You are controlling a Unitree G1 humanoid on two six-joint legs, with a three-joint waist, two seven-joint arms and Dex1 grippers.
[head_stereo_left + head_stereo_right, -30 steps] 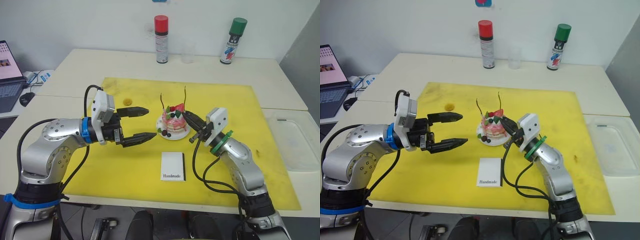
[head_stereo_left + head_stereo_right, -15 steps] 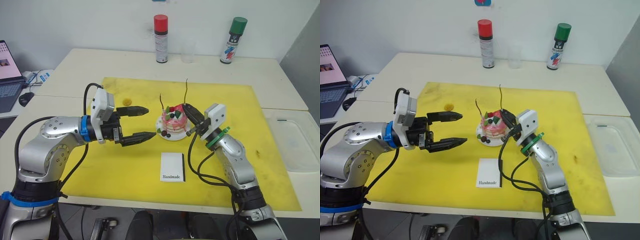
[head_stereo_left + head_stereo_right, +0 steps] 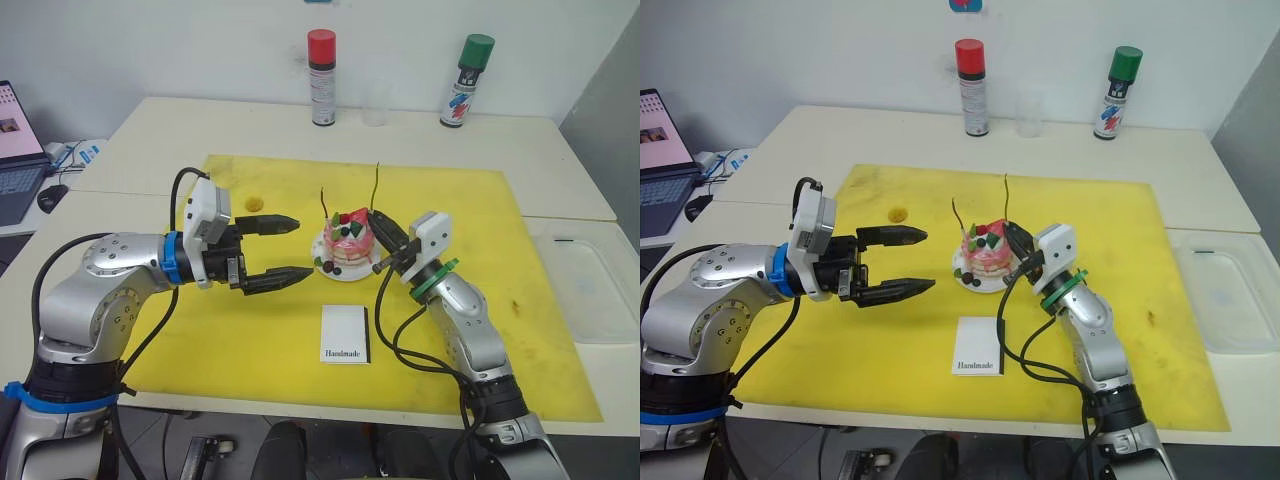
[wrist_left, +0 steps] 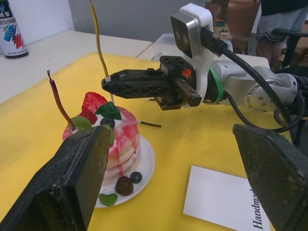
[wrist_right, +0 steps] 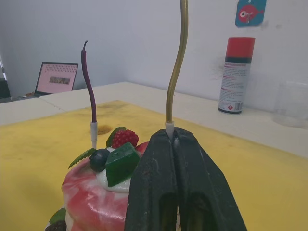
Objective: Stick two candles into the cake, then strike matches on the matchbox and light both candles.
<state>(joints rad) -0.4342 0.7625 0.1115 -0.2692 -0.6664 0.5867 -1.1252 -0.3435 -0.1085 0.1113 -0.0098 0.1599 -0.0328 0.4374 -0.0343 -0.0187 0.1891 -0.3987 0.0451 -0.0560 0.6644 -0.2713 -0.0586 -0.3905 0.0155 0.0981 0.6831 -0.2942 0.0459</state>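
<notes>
Between my right fingers: right gripper (image 3: 374,218) pinches a gold candle (image 4: 98,45) upright, just above the cake (image 3: 346,243).
Left gripper (image 3: 283,247): level, jaws spread, beside the cake.
Purple candle (image 5: 89,94): planted in cake.

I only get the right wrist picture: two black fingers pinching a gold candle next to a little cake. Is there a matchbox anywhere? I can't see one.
Observer: Yes. A white matchbox lies flat on the yellow mat, in front of the cake, on the robot's side of it.
Operator: And the other arm, what is it doing?
Observer: The left gripper hangs open and empty to the left of the cake, its fingers pointing toward it.
Operator: Any matches lying out?
Observer: One short dark stick that looks like a match lies on the mat close by the cake.
</notes>
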